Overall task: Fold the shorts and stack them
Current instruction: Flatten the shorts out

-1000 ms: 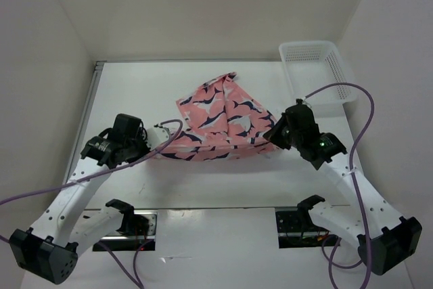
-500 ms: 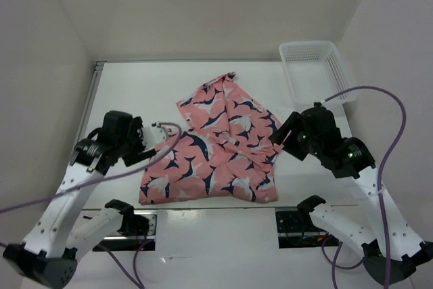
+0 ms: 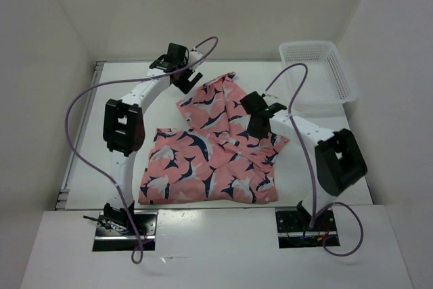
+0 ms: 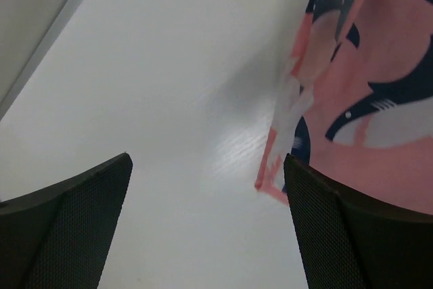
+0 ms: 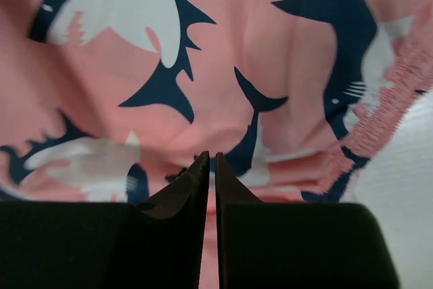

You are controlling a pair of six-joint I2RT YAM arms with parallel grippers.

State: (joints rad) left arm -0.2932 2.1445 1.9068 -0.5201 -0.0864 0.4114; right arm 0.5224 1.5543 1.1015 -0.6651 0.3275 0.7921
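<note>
Reaches far with the left arm and holds the left claw (image 4: 208,167) just off the far-left corner of the shorts (image 3: 210,160). Keeps its fingers spread wide, with nothing between them and only bare bench (image 4: 169,65) below. Shows, in the left wrist view, a loose edge of pink cloth just right of that gap, not yet inside it.

Finds the shorts in the middle of the bench, spread mostly flat but rumpled, with creases from the far corner toward the near-right hem. Shows no clean fold so far.

Moves the right claw (image 5: 210,160) above the cloth right of middle, near a gathered, elastic-looking edge, with its fingers drawn together to a thin slit. Cannot tell whether a pinch of fabric sits in that slit.

Leaves the white basket (image 3: 338,72) at the far-right corner, apart from the shorts.

Looks, on this evidence, like the smoothing and squaring step ahead of the first fold, so early in the task. Probably calls next for easing the left claw rightward around the far corner of the cloth and closing on it. Calls too for anchoring or tugging with the right claw to draw the wrinkles out. Needs care not to drag the whole garment across the bench or bunch it further.
</note>
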